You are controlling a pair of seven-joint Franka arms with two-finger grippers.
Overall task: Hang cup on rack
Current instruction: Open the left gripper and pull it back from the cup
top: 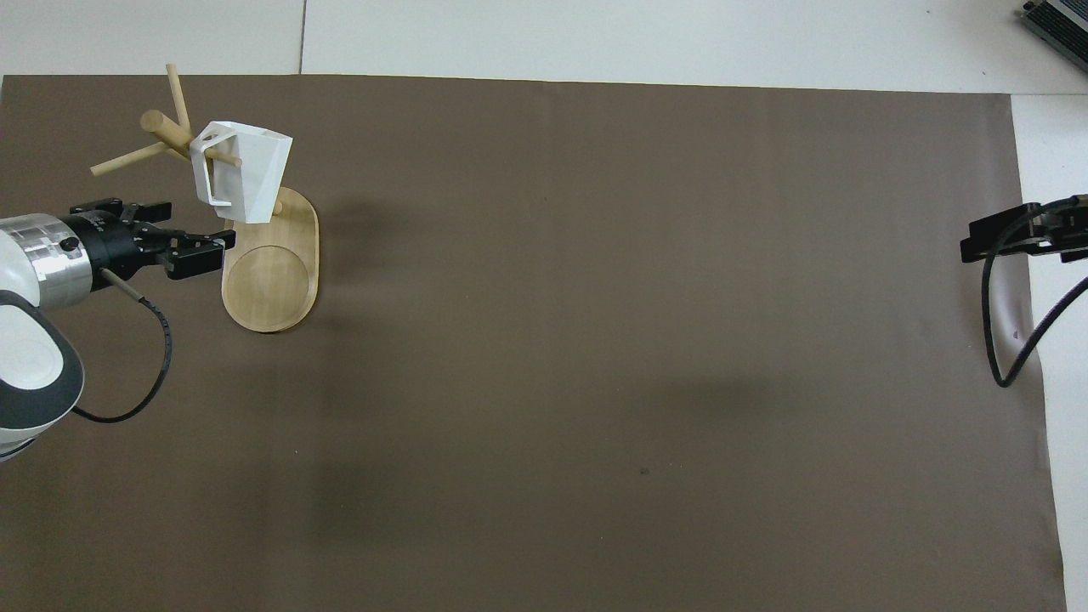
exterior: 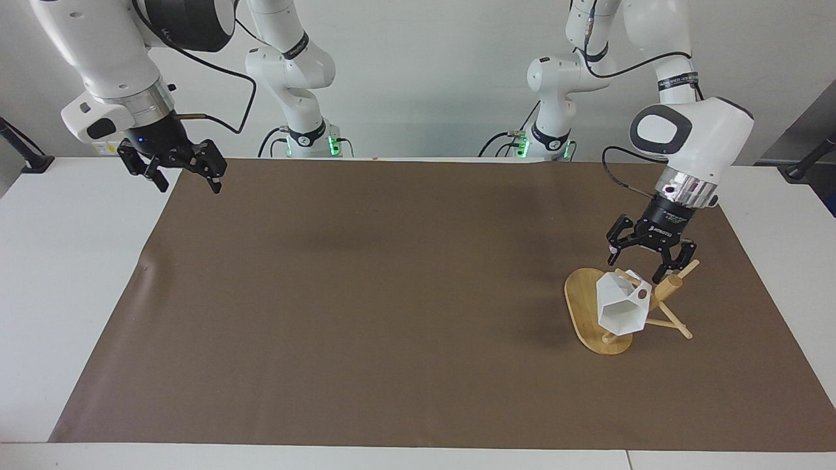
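cup [exterior: 621,304] hung by its handle on a peg of the rack [exterior: 591,313], mouth tilted down | left gripper [exterior: 649,259] spread, empty, just beside it, the nearer arm | right gripper [exterior: 185,173] spread, waiting over the mat's [exterior: 366,294] corner

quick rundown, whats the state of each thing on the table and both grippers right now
cup: hanging by its handle on a peg of the rack, tilted, free of both grippers
rack: upright on the brown mat, toward the left arm's end of the table
left gripper: open, empty, just beside the cup and rack
right gripper: open, empty, raised over the mat's corner at the right arm's end, waiting
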